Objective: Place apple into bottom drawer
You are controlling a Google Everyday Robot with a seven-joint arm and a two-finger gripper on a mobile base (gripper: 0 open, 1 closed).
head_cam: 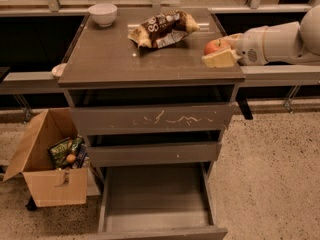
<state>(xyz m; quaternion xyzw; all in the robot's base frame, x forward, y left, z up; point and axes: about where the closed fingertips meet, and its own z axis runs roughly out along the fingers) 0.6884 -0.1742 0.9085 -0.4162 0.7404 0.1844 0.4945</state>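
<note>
The red-orange apple (215, 45) is at the right edge of the cabinet top (125, 59), between the pale fingers (221, 60) of my gripper (217, 49). The gripper reaches in from the right on a white arm and is shut on the apple. The bottom drawer (155, 196) is pulled open below, near the lower edge of the camera view, and its smooth grey floor is bare. The apple is well above the drawer and to its right.
A brown snack bag (162, 28) and a white bowl (102, 13) sit on the cabinet top. The scratched top drawer (152, 119) and the middle drawer (155, 154) stand slightly open. An open cardboard box (47, 179) with packets stands on the floor at the left.
</note>
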